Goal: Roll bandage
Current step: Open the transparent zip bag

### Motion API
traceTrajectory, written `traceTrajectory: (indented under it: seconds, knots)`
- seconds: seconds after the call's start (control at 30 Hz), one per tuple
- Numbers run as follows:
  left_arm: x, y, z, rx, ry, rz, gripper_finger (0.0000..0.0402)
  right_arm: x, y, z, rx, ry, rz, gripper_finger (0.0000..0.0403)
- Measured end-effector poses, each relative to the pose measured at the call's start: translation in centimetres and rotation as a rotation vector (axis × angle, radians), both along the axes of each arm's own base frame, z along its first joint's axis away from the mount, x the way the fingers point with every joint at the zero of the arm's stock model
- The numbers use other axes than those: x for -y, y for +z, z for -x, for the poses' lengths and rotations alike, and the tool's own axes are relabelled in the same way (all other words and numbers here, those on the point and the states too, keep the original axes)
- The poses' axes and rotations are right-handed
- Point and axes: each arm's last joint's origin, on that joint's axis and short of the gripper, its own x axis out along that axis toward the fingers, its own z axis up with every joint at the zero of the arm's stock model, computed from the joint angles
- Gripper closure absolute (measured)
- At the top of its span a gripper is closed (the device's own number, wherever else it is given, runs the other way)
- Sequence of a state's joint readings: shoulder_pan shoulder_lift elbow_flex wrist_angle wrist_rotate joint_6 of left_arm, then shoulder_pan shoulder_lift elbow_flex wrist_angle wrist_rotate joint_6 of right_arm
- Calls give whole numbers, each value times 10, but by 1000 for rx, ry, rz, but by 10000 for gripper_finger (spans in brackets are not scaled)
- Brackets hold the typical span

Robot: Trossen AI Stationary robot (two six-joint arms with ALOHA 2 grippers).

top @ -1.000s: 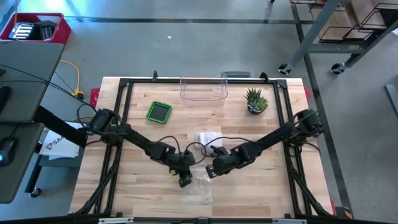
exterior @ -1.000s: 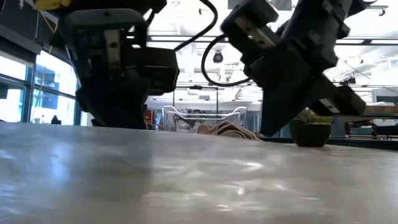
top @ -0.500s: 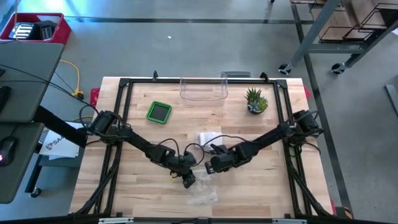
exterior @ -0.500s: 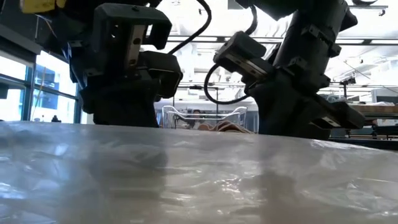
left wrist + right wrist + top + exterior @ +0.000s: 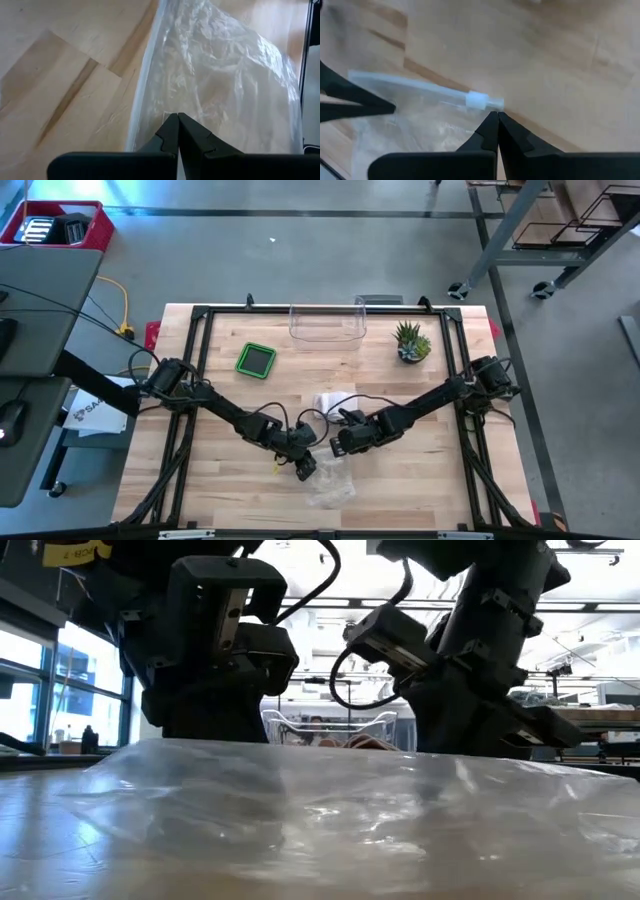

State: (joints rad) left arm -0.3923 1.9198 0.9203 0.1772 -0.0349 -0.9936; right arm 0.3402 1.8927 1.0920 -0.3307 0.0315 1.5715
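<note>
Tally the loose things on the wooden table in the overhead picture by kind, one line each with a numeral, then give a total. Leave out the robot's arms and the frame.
Clear plastic bag: 1
Pale bandage bundle: 1
Green square container: 1
Potted plant: 1
Clear bin: 1
Total: 5

Count on worktop (image 5: pixel 440 470):
- arms: 2, one pincer each — left pincer (image 5: pixel 305 471), right pincer (image 5: pixel 338 447).
- clear plastic bag (image 5: pixel 330 485): 1.
- bandage (image 5: pixel 333 402): 1, loose heap.
- green container (image 5: pixel 256 360): 1.
- clear bin (image 5: pixel 327 322): 1.
- potted plant (image 5: pixel 411 342): 1.

Off worktop:
- red crate (image 5: pixel 60 225): 1.
</note>
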Motion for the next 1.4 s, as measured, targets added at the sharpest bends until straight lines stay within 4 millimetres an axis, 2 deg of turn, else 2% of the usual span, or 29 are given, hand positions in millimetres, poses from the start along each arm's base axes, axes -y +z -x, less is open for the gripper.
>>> traceTrajectory:
  seconds: [0.83, 1.4]
  knots:
    - [-2, 0, 0, -3, -7, -3, 402, 17, 1, -7, 24, 55, 36, 403]
    - [-2, 0, 0, 0, -37, -21, 402, 17, 2, -8, 41, 49, 48, 403]
